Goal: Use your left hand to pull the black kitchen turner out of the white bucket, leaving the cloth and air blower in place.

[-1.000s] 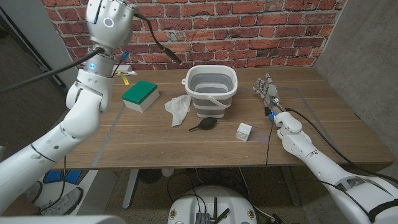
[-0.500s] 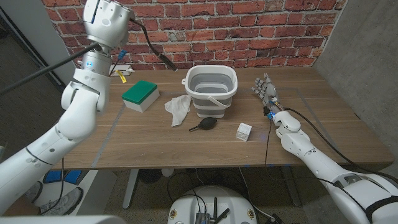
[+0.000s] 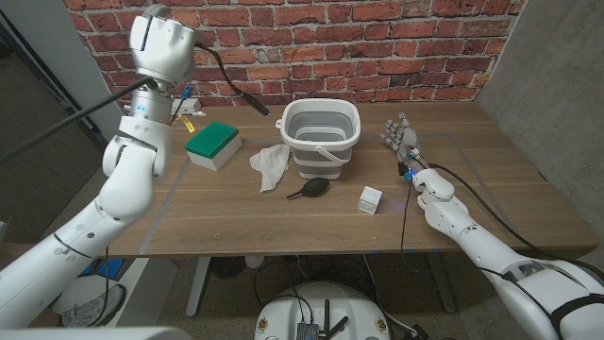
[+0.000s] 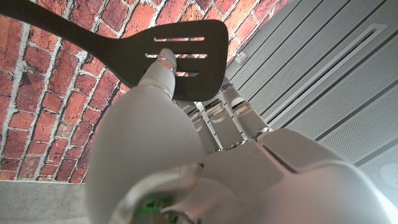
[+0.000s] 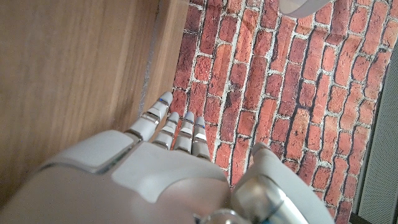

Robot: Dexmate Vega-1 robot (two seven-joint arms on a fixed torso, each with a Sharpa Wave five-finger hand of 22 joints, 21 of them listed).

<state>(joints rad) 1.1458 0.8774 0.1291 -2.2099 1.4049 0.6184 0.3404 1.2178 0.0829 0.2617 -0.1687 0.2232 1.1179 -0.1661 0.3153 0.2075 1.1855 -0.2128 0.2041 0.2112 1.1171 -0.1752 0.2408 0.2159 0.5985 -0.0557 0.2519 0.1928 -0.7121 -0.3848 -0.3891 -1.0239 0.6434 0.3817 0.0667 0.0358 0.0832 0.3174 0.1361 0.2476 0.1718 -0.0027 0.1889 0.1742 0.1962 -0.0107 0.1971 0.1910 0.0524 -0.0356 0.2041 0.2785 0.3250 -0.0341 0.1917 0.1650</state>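
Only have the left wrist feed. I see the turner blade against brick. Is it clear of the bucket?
Observer: Yes. In the head view the left hand holds the black turner in the air, up and to the left of the white bucket.
Operator: Cloth and blower?
Observer: Both are on the table, outside the bucket. The cloth is at its left and the air blower is just in front.
Operator: Right hand?
Observer: The right hand is at the table to the right of the bucket, fingers extended, holding nothing.
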